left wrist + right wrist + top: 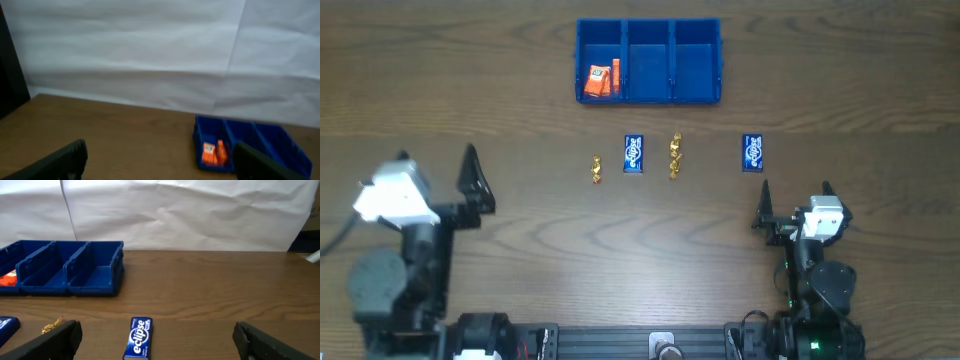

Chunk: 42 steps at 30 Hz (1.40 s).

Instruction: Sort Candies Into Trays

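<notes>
while both arms sat by their bases, the left gripper and right gripper were spread wide, holding nothing. orange candies lay in the blue tray, left bin; blue packs and gold candies lay on the table nearby.

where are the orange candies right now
In the top view the orange candies lie in the leftmost compartment of the blue tray, up the picture from the leftmost gold candy.

Blue tray, orange packs, gold candies
</notes>
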Motion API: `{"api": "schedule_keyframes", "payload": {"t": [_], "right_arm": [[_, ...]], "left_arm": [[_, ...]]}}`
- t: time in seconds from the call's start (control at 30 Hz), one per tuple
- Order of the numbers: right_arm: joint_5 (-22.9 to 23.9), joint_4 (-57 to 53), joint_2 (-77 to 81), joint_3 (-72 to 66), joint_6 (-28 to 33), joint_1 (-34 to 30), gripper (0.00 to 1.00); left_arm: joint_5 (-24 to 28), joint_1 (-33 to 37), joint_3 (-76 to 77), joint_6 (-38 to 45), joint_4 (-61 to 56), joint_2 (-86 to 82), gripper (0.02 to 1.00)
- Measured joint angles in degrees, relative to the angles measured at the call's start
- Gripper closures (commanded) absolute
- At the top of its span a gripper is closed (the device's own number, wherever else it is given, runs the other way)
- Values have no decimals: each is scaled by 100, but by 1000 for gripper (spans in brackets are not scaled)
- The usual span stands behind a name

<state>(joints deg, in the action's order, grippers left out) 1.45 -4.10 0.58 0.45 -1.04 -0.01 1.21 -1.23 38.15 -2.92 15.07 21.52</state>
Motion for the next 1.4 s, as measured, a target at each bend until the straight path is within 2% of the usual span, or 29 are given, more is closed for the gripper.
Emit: {"api": "schedule_keyframes", "payload": {"t": [0.1, 0.3, 0.47, 1.4], "right_arm": [[0, 0, 0, 0, 0, -2, 3], [-2, -2, 0, 0, 0, -2, 1], [-2, 0, 0, 0, 0, -2, 3], [-2, -90, 142, 70, -35, -2, 3]], "left_arm": [[240, 120, -1091, 42, -247, -605, 18], [621, 125, -2951, 57, -1521, -1318, 18], [815, 125, -3698, 17, -1593, -1818, 18], [898, 125, -3683, 17, -1375, -2076, 20]]}}
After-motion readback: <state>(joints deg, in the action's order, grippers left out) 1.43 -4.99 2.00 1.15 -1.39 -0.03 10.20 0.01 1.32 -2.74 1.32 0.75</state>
